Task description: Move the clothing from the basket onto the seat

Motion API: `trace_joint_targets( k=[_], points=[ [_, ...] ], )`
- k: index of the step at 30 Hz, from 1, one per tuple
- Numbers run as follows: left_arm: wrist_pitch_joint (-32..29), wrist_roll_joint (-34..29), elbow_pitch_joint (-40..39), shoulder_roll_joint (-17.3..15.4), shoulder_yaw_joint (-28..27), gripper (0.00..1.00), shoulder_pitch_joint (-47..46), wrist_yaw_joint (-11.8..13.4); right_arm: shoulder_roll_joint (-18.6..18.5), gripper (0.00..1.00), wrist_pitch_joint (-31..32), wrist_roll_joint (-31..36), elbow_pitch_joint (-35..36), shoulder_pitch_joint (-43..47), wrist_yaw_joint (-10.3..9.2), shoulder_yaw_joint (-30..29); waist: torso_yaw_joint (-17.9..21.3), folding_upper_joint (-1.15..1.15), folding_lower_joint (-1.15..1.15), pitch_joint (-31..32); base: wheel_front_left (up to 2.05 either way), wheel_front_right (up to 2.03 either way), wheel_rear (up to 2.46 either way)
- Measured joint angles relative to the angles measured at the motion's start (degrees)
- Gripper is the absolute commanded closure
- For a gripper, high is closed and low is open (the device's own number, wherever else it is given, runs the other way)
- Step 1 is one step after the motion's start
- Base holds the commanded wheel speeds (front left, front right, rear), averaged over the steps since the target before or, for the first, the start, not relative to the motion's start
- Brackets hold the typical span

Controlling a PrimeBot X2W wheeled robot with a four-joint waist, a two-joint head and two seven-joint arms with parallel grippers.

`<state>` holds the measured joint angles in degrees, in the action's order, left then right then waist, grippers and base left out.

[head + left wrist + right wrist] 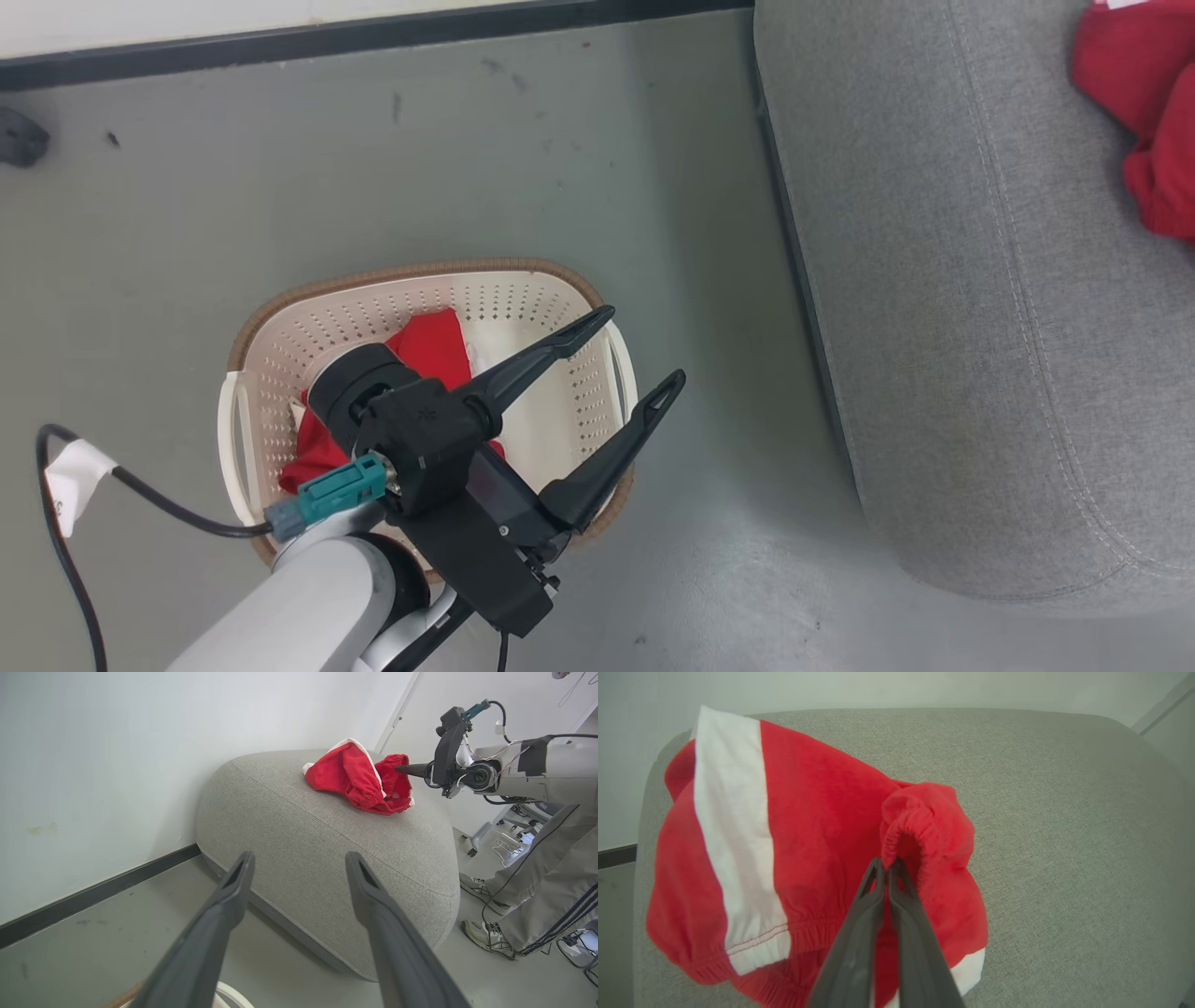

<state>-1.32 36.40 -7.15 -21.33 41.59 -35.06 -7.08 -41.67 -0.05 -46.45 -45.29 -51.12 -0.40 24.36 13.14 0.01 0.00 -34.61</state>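
Observation:
The cream basket (pixel 392 275) stands on the floor with red clothing (pixel 429 345) bunched inside. My left gripper (pixel 646 345) hovers over its right side, open and holding nothing; the same open fingers (pixel 247 868) show in the left wrist view. The grey seat (pixel 934 280) lies to the right with a red, white-striped garment (pixel 1139 93) on it. In the right wrist view, my right gripper (pixel 887 863) is shut on that garment's (pixel 822 826) elastic waistband. From the left wrist, the right gripper (pixel 397 769) meets the garment (pixel 355 777) on the seat (pixel 303 826).
A person's legs and sneakers (pixel 537 896) stand just beyond the seat's far side. A white wall with a black baseboard (pixel 373 33) runs behind the basket. A black cable with a white tag (pixel 75 471) hangs from my left gripper at left.

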Motion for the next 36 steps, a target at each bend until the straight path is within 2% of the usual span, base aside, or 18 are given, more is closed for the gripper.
trace_joint_targets(
  k=[1,2,3,7,10,13,26,36],
  points=[
    [0.2,0.3,0.2,0.0,0.0,0.00,0.0,0.0,0.1,1.00,0.6,0.0,-0.4,-0.1,0.12,0.1,0.0,0.00,0.00,0.2,0.00,0.00,0.00],
    [0.5,0.4,0.4,0.0,0.0,0.00,0.0,0.0,0.3,0.62,1.1,0.0,-0.6,-0.1,0.23,0.2,-0.1,0.00,0.00,0.5,0.00,0.00,0.00],
    [0.5,0.5,0.7,0.0,0.0,0.00,0.0,0.0,0.6,0.00,1.6,0.0,-0.9,-0.2,0.23,0.4,-0.1,0.00,0.00,0.7,0.00,0.00,0.00],
    [1.3,1.8,1.5,0.0,0.0,0.00,0.1,0.0,1.5,0.00,4.4,-0.1,-2.2,-1.1,1.31,1.4,0.0,0.00,0.00,1.9,0.00,0.00,0.00],
    [2.1,2.0,2.3,-0.1,-0.3,0.00,0.4,0.0,2.4,0.00,6.5,-1.3,-2.6,-1.3,3.85,2.2,0.2,0.00,0.00,2.8,0.00,0.00,0.00],
    [2.9,2.2,3.3,-0.2,-0.5,0.00,0.7,0.0,2.7,0.00,8.3,-1.4,-3.2,-1.3,4.95,3.0,0.4,-0.01,0.00,4.0,0.00,0.00,0.00],
    [6.4,3.2,6.9,-0.2,-1.1,0.00,4.3,0.0,2.1,0.00,14.2,-1.5,-4.7,-0.4,6.21,5.6,1.2,-0.01,0.00,11.1,0.00,0.00,0.00],
    [9.5,3.9,8.8,0.8,-0.9,0.00,8.8,0.0,1.9,0.00,10.4,-1.6,3.3,4.8,7.17,6.4,0.8,-0.02,-0.01,18.2,0.00,0.00,0.00]
  ],
)
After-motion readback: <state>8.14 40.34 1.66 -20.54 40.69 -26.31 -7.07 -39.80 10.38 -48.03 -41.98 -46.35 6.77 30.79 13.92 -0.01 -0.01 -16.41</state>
